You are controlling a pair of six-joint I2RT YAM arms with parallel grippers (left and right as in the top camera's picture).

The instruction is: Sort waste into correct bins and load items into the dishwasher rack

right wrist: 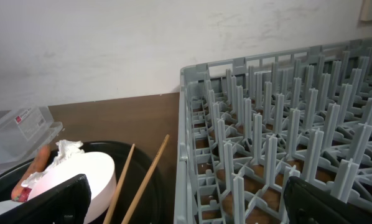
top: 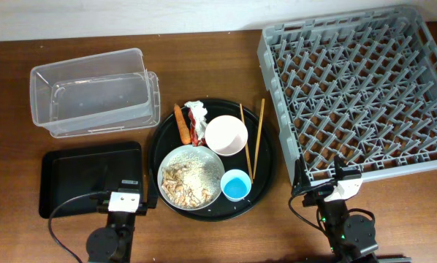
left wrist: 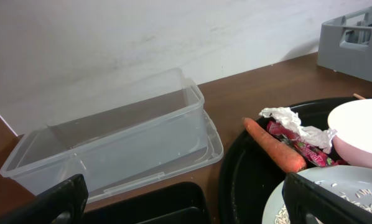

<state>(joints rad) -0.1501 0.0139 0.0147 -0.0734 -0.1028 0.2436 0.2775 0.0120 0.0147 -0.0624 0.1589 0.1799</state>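
On the round black tray lie an orange carrot, a crumpled white tissue, a red wrapper, a white bowl, a blue cup, two chopsticks and a white plate with beige scraps. The clear tub is at the back left, the black rectangular tray in front of it. The grey rack is at the right. My left gripper is open and empty by the black tray. My right gripper is open and empty at the rack's near corner.
The left wrist view shows the tub, carrot, tissue and wrapper. The right wrist view shows the chopsticks, bowl and rack. A white wall runs behind the table.
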